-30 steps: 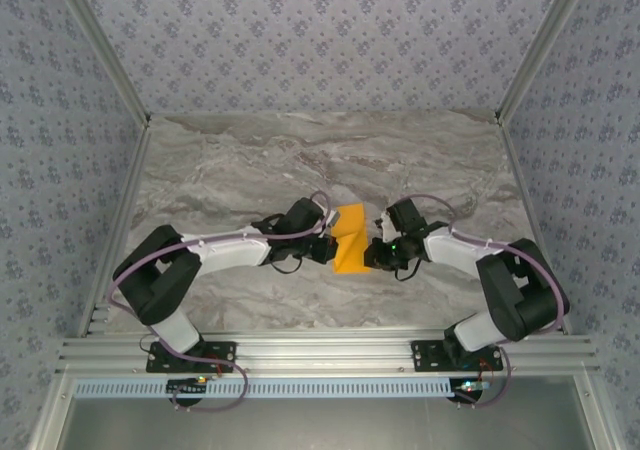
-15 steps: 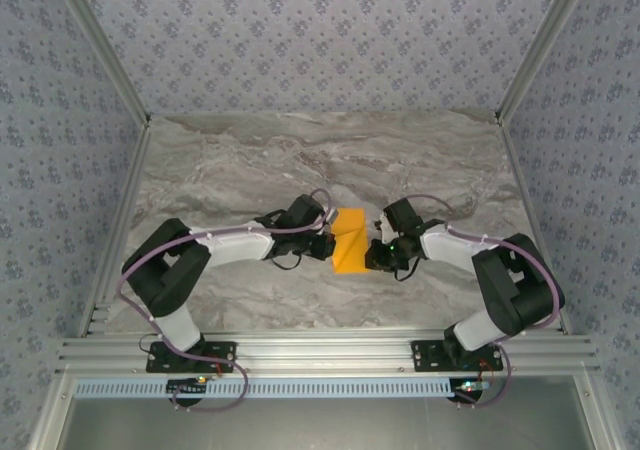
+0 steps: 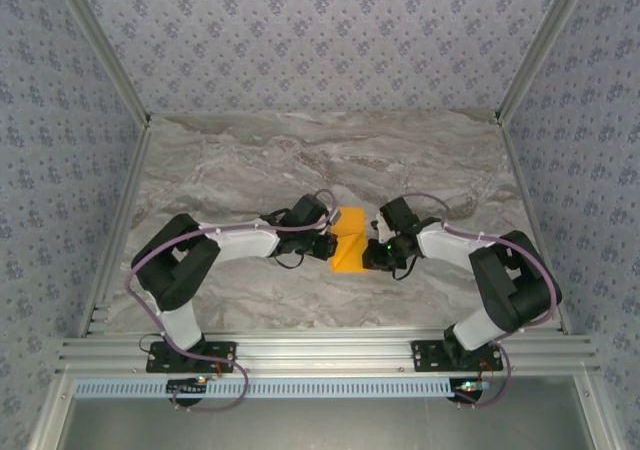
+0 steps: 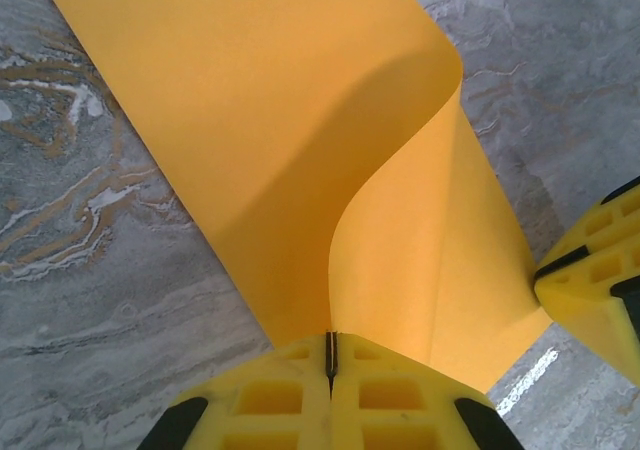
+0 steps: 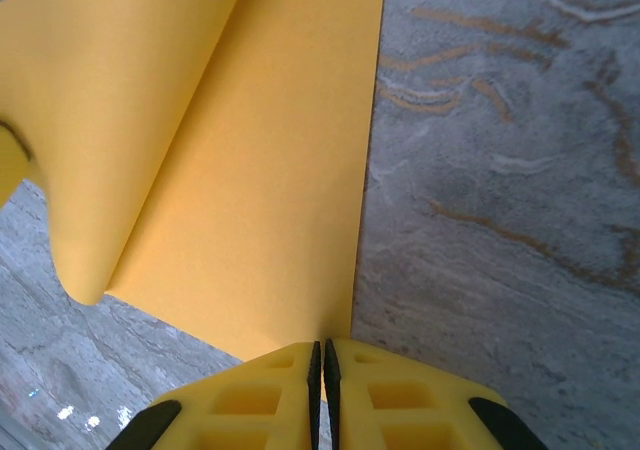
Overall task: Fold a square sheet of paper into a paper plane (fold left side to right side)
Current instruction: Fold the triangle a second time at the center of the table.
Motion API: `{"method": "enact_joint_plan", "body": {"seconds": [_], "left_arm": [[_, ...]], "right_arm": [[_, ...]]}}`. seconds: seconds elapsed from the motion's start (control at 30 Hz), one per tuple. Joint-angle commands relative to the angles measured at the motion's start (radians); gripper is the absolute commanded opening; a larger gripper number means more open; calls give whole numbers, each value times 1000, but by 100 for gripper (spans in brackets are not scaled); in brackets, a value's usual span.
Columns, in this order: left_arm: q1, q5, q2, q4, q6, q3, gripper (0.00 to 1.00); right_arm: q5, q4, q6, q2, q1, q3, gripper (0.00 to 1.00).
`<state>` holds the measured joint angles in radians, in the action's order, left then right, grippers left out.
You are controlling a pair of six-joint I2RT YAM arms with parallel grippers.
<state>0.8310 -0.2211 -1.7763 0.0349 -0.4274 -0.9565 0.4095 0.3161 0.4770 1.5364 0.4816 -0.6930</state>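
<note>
The square sheet of paper [image 3: 348,240] is bright orange and bowed up into a loose curl between my two grippers at the table's middle. My left gripper [image 3: 329,243] pinches its left edge. In the left wrist view the sheet [image 4: 260,120] rises from the shut jaws [image 4: 331,348] and bends over to the right. My right gripper [image 3: 372,254] is at the right edge. In the right wrist view the paper [image 5: 250,170] runs flat from the slightly open jaws [image 5: 322,358], and its far side rolls up at the left. The right gripper's yellow fingers [image 4: 598,275] show at the left wrist view's right edge.
The grey marbled table [image 3: 250,160] stretches around the paper, closed in by patterned walls on three sides. An aluminium rail [image 3: 320,350] carrying both arm bases runs along the near edge.
My left gripper has lowered its edge of the paper toward the table. The sheet looks about as wide from above and bows up less. The right gripper has stayed in place.
</note>
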Motion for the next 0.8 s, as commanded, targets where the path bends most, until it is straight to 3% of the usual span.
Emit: {"method": "enact_joint_plan", "body": {"seconds": [0.0, 0.77], "left_arm": [[-7, -2, -14, 22, 20, -34, 0], [-12, 24, -59, 43, 31, -71, 0]], "right_arm": [[-40, 66, -23, 28, 12, -6, 15], [-66, 114, -49, 47, 21, -30, 16]]}}
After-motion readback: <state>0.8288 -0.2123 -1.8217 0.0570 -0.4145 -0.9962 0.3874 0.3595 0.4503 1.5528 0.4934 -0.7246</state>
